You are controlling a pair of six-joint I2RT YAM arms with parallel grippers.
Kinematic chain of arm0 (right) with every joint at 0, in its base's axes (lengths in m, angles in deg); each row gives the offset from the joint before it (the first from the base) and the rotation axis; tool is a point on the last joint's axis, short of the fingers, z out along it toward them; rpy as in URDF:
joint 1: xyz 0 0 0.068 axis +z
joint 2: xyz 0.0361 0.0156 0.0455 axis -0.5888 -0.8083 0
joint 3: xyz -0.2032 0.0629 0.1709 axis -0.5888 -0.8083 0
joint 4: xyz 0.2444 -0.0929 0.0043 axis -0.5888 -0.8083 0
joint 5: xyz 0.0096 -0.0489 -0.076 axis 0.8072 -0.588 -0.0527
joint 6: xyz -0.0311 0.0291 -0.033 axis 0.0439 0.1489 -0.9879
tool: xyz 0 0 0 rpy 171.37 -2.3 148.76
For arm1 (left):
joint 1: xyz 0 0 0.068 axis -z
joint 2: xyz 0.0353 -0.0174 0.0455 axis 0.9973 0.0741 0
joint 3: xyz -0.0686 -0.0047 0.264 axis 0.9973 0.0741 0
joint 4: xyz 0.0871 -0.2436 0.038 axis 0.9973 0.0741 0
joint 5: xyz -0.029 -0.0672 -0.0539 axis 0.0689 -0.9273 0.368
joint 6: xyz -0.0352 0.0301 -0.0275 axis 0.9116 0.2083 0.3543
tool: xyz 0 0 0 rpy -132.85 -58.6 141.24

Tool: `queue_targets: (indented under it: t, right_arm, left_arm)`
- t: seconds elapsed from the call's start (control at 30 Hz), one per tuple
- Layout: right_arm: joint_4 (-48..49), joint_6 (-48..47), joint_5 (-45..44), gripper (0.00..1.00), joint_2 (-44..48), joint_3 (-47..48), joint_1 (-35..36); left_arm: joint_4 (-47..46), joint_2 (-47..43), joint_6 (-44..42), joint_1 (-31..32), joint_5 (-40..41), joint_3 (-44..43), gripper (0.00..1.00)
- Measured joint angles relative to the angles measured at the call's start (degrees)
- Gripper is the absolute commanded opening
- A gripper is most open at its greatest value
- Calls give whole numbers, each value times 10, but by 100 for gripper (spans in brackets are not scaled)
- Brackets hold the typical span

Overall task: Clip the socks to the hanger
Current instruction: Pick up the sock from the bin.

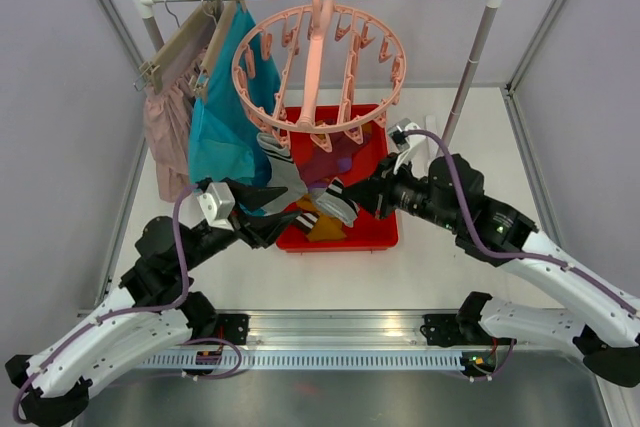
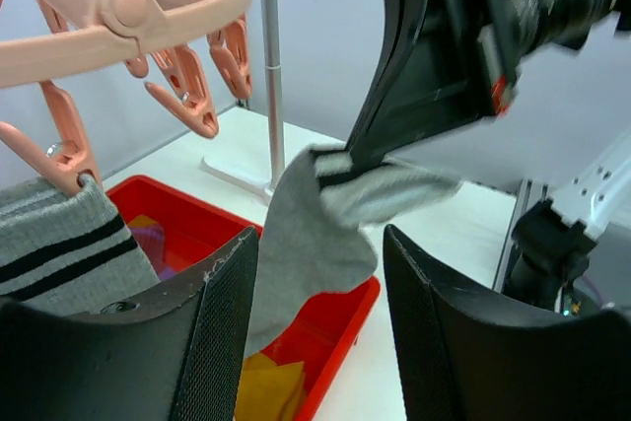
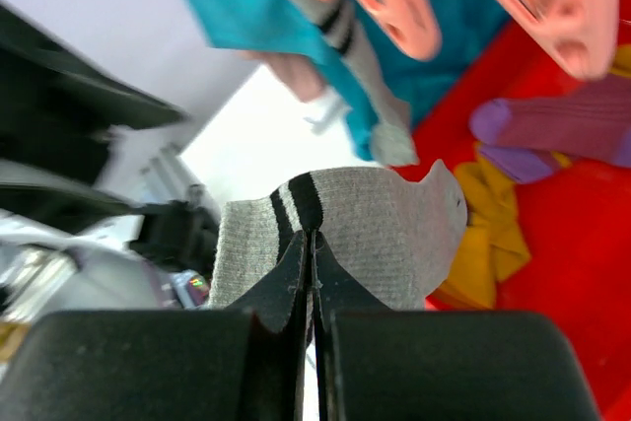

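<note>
The right gripper (image 3: 314,248) is clamped on the cuff of the grey sock (image 3: 385,229) below the hanger (image 2: 148,22). The sock hangs downward, directly ahead of the left gripper (image 2: 317,263), whose jaws stand apart and empty.

Both arms reached forward from the table's near edge and bent inward toward each other. The left gripper (image 1: 283,215) stood with its jaws spread apart. Close beside it and facing it, the right gripper (image 3: 314,244) was clamped tight on a grey sock (image 3: 380,229).
</note>
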Motion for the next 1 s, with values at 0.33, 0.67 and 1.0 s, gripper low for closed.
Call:
queue_targets:
  t: [0.33, 0.67, 1.0]
  right_arm:
    - [-44, 58, 136, 0, -2, 80, 0]
    - [-54, 101, 206, 0, -35, 88, 0]
    - [-47, 142, 233, 0, -76, 100, 0]
  left_arm:
    - [-75, -6, -70, 0, -32, 45, 60]
    - [-113, 37, -94, 1, -70, 44, 61]
    - [-108, 20, -103, 5, -125, 38, 61]
